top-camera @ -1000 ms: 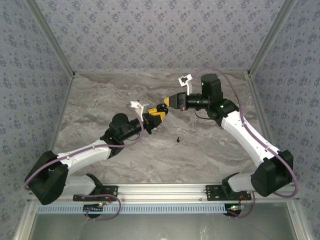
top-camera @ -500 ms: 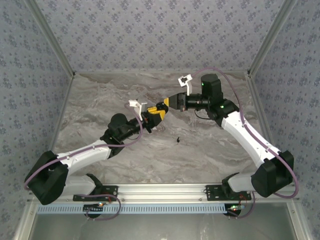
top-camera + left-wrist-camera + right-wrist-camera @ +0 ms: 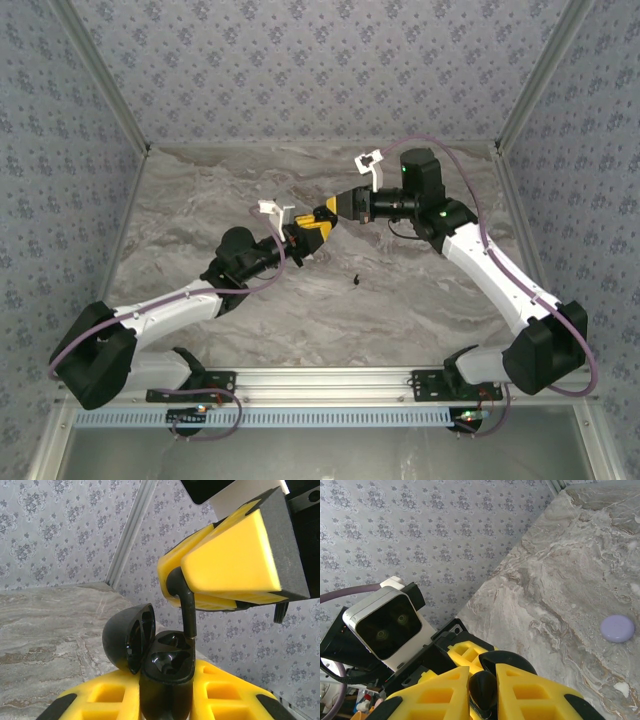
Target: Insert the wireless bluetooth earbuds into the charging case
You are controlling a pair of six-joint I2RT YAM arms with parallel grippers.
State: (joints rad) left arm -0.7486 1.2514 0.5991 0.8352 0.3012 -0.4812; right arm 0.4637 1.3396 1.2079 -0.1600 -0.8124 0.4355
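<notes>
Clamping the glossy black open-lidded charging case upright, the left gripper presents its wells to the right gripper, pinched on one tiny black earbud, stem tip at a well's mouth.

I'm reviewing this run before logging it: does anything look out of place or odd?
A loose earbud lies alone on the table, mid-marble, while the other earbud hangs stem-down at the open case. A small lilac disc also sits on the table, odd for this task.
</notes>
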